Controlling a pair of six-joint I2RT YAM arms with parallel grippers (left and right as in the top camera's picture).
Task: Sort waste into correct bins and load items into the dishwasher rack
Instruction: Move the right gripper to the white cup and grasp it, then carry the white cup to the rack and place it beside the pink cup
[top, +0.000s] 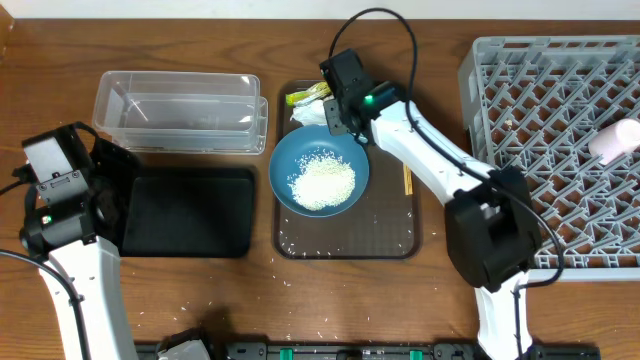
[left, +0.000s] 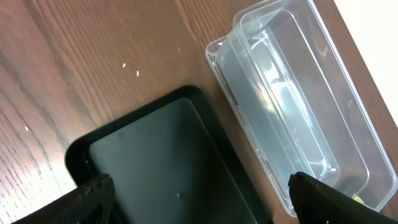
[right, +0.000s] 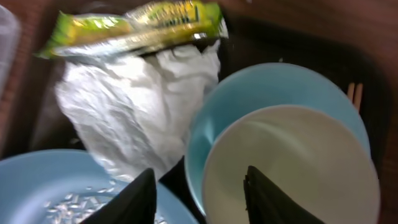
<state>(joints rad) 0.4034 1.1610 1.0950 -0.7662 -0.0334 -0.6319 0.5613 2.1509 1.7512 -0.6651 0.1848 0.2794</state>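
The large blue bowl (top: 320, 170) holds white rice (top: 322, 183) on the brown tray (top: 395, 240). My right gripper (top: 338, 122) is open over the tray's far end. In the right wrist view it (right: 202, 199) straddles the near rims of the small light-blue bowl (right: 280, 93) and the white cup (right: 292, 162) nested in it. The crumpled tissue (right: 137, 106) and the yellow-green wrapper (right: 130, 22) lie just beyond. Chopsticks (top: 407, 180) lie on the tray's right side. My left gripper (left: 205, 205) is open and empty over the black tray (left: 161, 162), beside the clear tub (left: 292, 106).
The grey dishwasher rack (top: 540, 120) stands at the right with the pink cup (top: 612, 140) in it. Loose rice grains lie on the brown tray (top: 300, 240) and on the table near the front edge (top: 300, 340).
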